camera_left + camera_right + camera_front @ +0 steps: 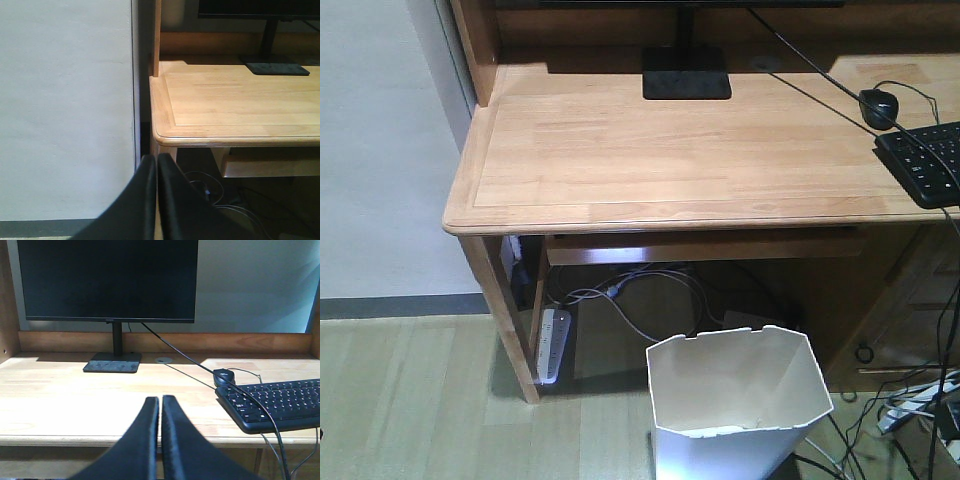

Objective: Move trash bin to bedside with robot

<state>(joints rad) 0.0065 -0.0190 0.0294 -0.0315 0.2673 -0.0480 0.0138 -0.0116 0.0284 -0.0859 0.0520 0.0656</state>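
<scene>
Left gripper (156,159) is level, aimed at the desk (240,105) corner, jaws nearly touching. Right gripper (160,400), equally narrow, faces the monitor (107,277), whose logo is unreadable. Bin (740,390) stands on the floor before the desk.

White faceted plastic trash bin (738,400) stands open-topped, nothing over its rim. Light wooden desk (650,160) edge overhangs just behind. Tangled grey cables (620,295) behind; pale plank floor (420,400) at left free.

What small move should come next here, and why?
Probably lower the right gripper toward the rim of the trash bin and open it: its jaws are shut, it faces the desk top, and the bin stands ungrasped on the floor below.
</scene>
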